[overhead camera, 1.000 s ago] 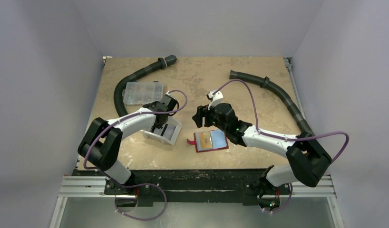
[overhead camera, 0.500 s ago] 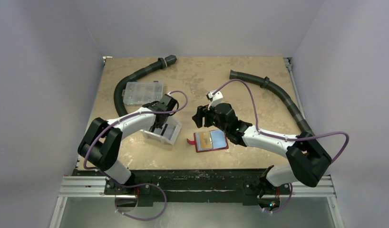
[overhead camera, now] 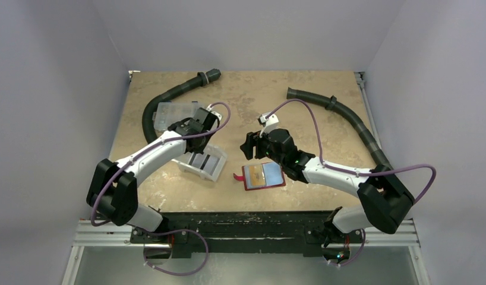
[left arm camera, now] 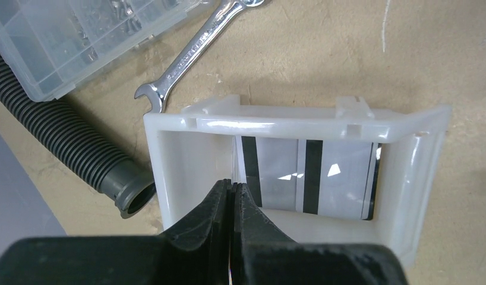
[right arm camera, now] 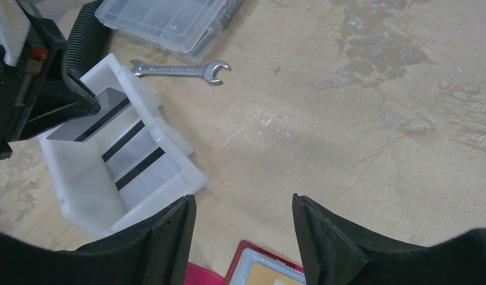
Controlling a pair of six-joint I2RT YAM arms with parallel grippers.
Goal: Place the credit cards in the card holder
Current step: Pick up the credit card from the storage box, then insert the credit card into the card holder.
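Black fingers of the left tool (left arm camera: pixel 231 189) are pressed flat together, and I cannot make out whether anything thin is caught between them. It hangs above the white bin (left arm camera: pixel 288 116), its tips over the near wall toward the bin's left end. Just past those tips, inside the bin, lie grey credit cards (left arm camera: pixel 277 177) with black stripes, overlapping one another. Two show plainly, and a third stripe peeks out at the right side. Beyond the bin from this tool a silver spanner (left arm camera: pixel 192 54) lies flat on the tabletop (left arm camera: pixel 359 53). Further out to the left sit a clear compartment box (left arm camera: pixel 56 41) and the open end of a black ribbed hose (left arm camera: pixel 80 157).

The right tool (right arm camera: pixel 243 234) has its fingers well apart with nothing between them, and it hovers over the far edge of the red card holder (overhead camera: pixel 246 177). The holder lies open on the tabletop, right under this tool and on its near side. An empty light blue sleeve (overhead camera: pixel 273 173) and a yellowish card (overhead camera: pixel 256 174) lie side by side in it. Its pink-red snap tab (overhead camera: pixel 237 177) sticks out toward the bin. The bin is near, off to this tool's left, and does not touch the holder.
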